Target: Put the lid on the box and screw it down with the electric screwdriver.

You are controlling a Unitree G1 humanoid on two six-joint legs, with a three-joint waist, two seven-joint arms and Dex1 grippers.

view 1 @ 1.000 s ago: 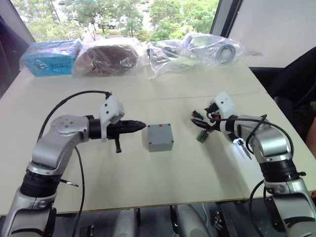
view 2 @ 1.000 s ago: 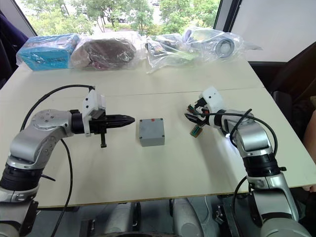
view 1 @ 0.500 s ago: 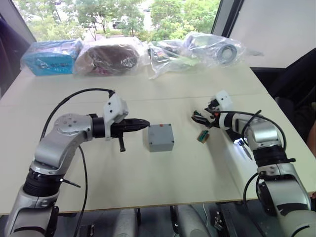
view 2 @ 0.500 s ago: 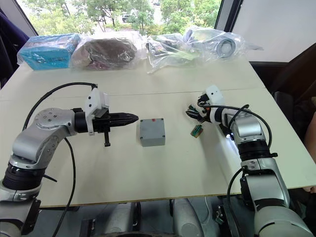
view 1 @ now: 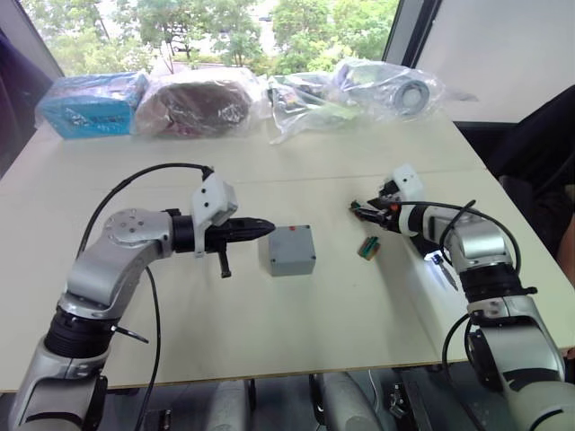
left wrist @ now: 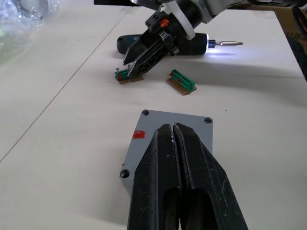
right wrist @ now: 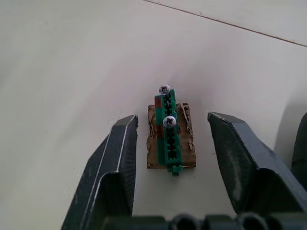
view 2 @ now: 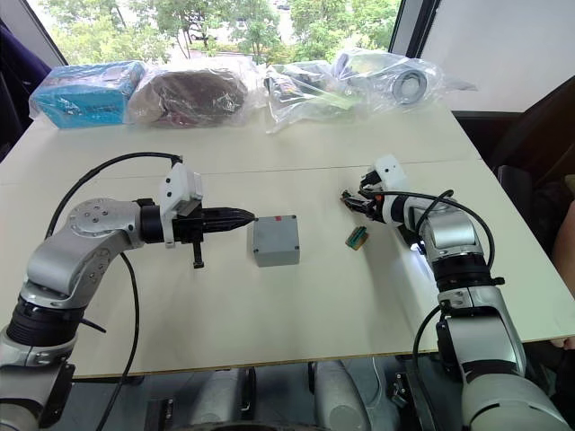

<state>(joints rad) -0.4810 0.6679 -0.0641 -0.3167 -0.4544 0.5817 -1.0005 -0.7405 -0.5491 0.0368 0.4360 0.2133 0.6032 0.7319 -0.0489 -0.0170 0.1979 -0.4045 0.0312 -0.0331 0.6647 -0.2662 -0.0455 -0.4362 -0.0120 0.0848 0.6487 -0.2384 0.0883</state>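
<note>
**Right claw over a screw holder; lidded box waits mid-table**

The right gripper [right wrist: 171, 143] is spread open, straddling a green-brown holder [right wrist: 169, 136] carrying two screws (neither finger touches it yet). To do this well, I'd centre on the holder, lower until the pads flank it, then close gently so the screws stay upright. The right arm reaches inward with its elbow bent; the left arm lies level, its gripper [left wrist: 175, 139] shut on nothing, tips just at the box's [view 1: 291, 250] 9 o'clock side. The lid [left wrist: 175, 129] already sits on it. The screwdriver [left wrist: 182, 42] lies at the holder's 3 o'clock, light on.
</note>
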